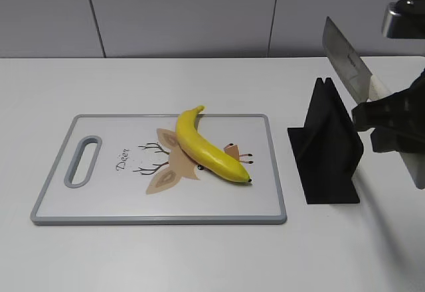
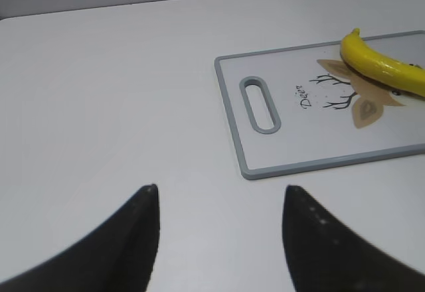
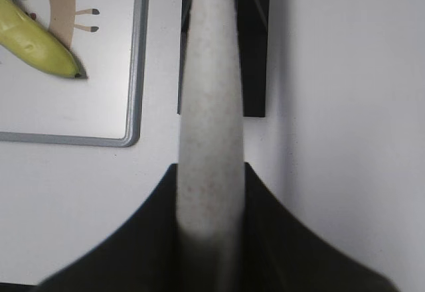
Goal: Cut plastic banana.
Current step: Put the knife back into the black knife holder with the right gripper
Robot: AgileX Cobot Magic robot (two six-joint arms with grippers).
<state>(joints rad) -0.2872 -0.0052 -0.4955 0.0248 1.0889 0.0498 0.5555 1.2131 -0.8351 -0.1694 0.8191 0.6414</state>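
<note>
Our right gripper (image 1: 388,116), fingers pinching the steel cleaver's pale handle (image 3: 211,106) above the black knife stand (image 1: 329,146) near the desk's right edge, must next lower it back into the stand, while our left gripper (image 2: 219,202) waits spread.

Lab-style test bench, not a kitchen: bare white table (image 1: 199,259), plain grey panel wall (image 1: 179,13), one cutting board (image 1: 99,206) and knife stand (image 1: 329,152).

Yellow banana (image 1: 207,147) on a white, grey-rimmed board (image 1: 159,218) printed with a brown deer; black stand (image 1: 329,152)
</note>
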